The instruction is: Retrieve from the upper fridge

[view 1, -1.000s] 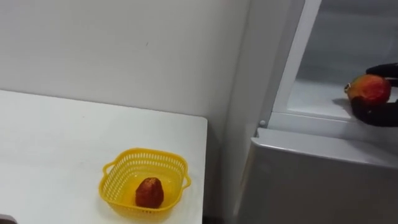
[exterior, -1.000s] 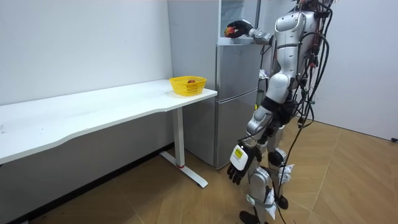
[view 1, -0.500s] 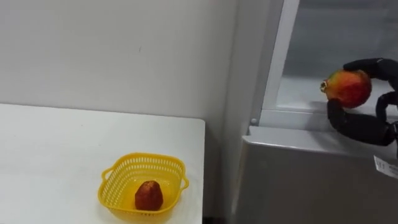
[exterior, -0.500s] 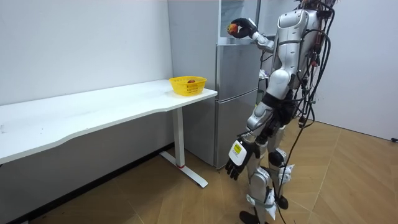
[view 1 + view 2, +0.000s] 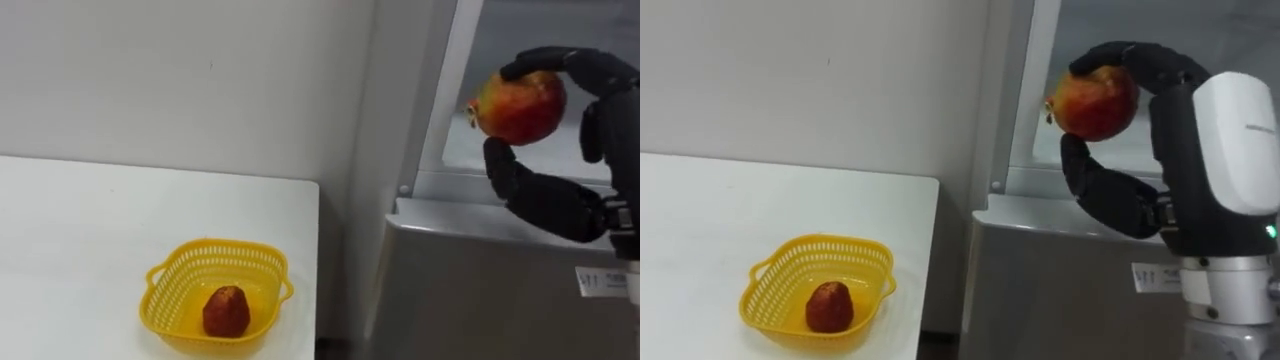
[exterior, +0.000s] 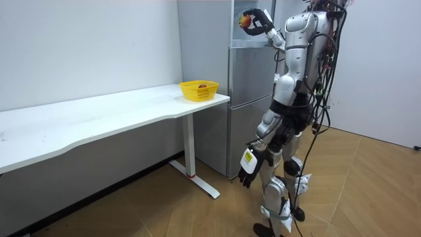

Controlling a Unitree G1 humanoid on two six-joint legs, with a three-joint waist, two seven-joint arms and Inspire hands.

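Walls: plain white wall (image 6: 85, 46) behind the table, a second pale wall (image 6: 388, 59) at the room view's right
Floor (image 6: 368, 191): light brown wood-pattern boards
Table (image 6: 99, 115): long, white top with a wavy front edge, white leg (image 6: 189, 148) on a flat foot, set along the wall
Fridge (image 6: 248, 99): grey, tall, just beside the table's end, upper compartment open
Light: even, indoor

Looking like a bare lab room: long white desk (image 6: 99, 122) and grey fridge (image 6: 247, 105) standing against plain walls (image 6: 79, 46), wood floor (image 6: 164, 210).
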